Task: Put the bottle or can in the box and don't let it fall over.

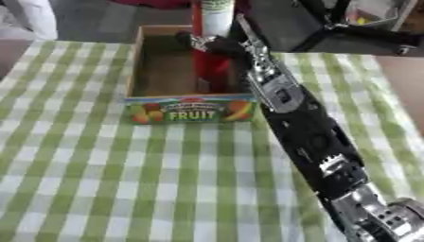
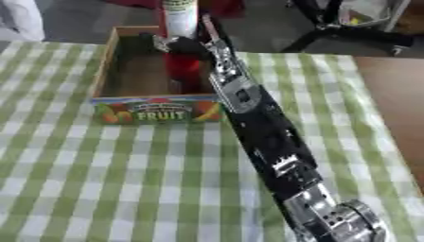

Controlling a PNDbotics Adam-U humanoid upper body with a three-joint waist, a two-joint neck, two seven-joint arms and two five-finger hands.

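The right arm (image 1: 311, 137) comes in from the lower right corner and stretches straight, diagonally up toward the far middle. Its silver-jointed wrist (image 1: 269, 82) leads to the right hand (image 1: 217, 45), fingers curled closed in a grasp.

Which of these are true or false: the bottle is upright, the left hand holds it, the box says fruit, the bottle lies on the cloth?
1. The red bottle stands upright. True.
2. The left hand holds it. False: the right hand is curled round it; no left hand shows.
3. The box front reads FRUIT. True.
4. The bottle lies on the checked cloth. False: it is upright within the box's walls.
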